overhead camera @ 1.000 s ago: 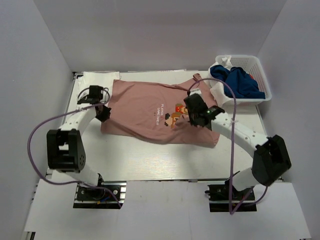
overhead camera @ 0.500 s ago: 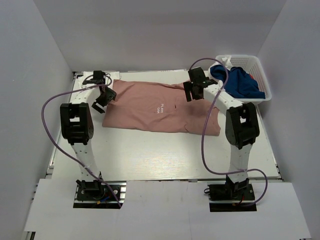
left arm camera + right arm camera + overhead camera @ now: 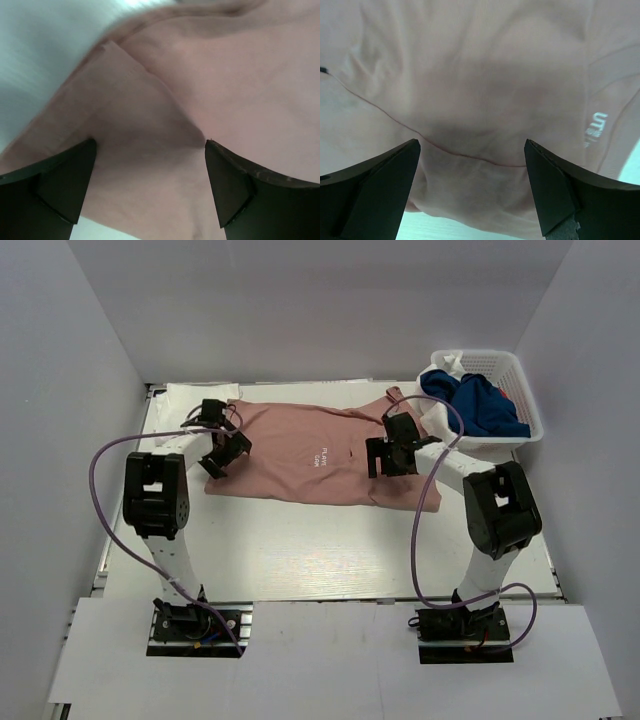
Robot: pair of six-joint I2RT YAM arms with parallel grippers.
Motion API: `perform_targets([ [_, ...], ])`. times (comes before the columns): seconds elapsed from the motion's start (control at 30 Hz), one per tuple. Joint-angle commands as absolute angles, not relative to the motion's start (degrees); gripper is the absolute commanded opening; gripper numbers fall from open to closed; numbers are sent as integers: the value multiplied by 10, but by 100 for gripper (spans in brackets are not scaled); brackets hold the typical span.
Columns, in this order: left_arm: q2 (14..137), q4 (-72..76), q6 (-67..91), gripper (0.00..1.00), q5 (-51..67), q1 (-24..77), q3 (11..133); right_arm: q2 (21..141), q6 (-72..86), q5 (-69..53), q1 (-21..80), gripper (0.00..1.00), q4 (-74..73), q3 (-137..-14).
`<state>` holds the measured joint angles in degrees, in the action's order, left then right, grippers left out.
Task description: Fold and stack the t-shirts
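Note:
A dusty pink t-shirt (image 3: 300, 455) lies spread across the table, with tiny white text at its middle. My left gripper (image 3: 225, 450) hovers over the shirt's left end, jaws open, only pink cloth (image 3: 165, 100) below them. Its open fingertips (image 3: 60, 185) hold nothing. My right gripper (image 3: 385, 458) stands open over the shirt's right part, above a seam and a small white label (image 3: 595, 125). A navy blue t-shirt (image 3: 485, 405) and a white one (image 3: 450, 365) sit bunched in the basket. A white cloth (image 3: 190, 397) lies flat at the back left.
The white mesh basket (image 3: 528, 400) stands at the back right corner of the table (image 3: 300, 555). Purple cables loop from both arms over the table's sides. Grey walls close in the left, back and right.
Both grippers opened and let go of the pink shirt. Its near part now lies folded over, hiding the coloured print. The arms reached to the far edge, then drew back over the shirt.

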<state>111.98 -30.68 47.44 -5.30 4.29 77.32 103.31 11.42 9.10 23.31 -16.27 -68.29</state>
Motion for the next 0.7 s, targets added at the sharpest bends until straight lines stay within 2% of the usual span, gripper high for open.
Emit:
perform_targets([
  [0.0,1122,-300,464,100,-38,50,753,1033,143,71,230,90,-110,-646],
  [0.2,1071,-318,469,100,-77,50,646,992,194,54,238,90,-127,-549],
  [0.33,1007,-377,484,100,-77,50,570,897,242,34,251,90,-149,-406],
  [0.53,800,-447,503,100,-82,50,414,702,287,46,298,90,-227,-315],
  [0.67,661,-470,516,100,-62,50,377,592,307,35,329,90,-294,-315],
])
